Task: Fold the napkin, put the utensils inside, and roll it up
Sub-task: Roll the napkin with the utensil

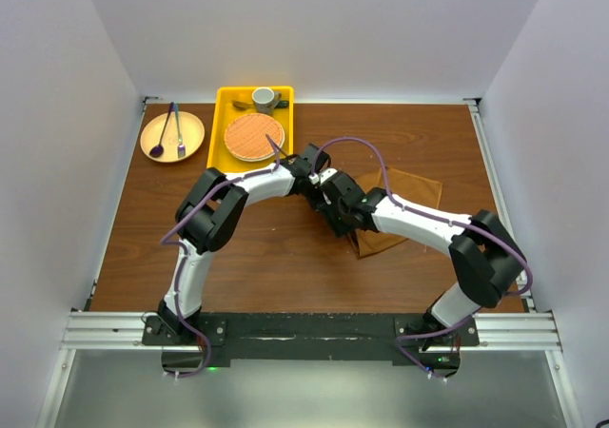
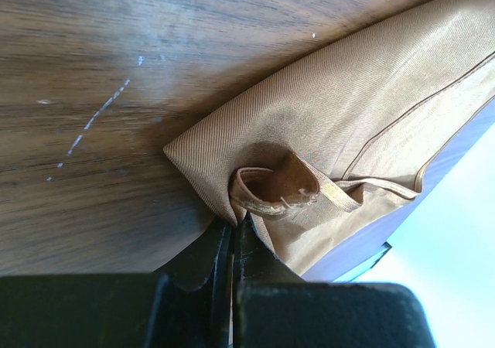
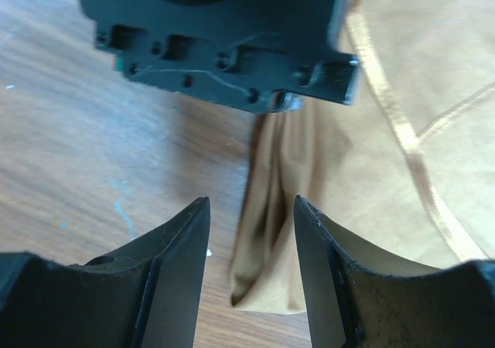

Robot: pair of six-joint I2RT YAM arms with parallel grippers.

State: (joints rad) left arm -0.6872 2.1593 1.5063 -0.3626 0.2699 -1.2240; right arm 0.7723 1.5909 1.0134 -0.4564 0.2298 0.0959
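Observation:
The rust-brown napkin (image 1: 404, 204) lies partly folded right of the table's centre. In the left wrist view my left gripper (image 2: 231, 226) is shut on a bunched edge of the napkin (image 2: 371, 93), beside a curled hem loop. Both grippers meet at the cloth's left edge in the top view, the left gripper (image 1: 326, 192) just behind the right gripper (image 1: 344, 226). My right gripper (image 3: 249, 207) stands open, its fingers (image 3: 189, 240) either side of a pleated fold of the napkin (image 3: 371, 131) without touching it. The utensils on the plate show clearly.
A yellow tray (image 1: 225, 114) at the back holds a round orange woven mat (image 1: 254, 136) and a small cup (image 1: 264, 97). Left of it a pale plate (image 1: 193, 140) carries a purple spoon and a dark fork. White walls close in the table.

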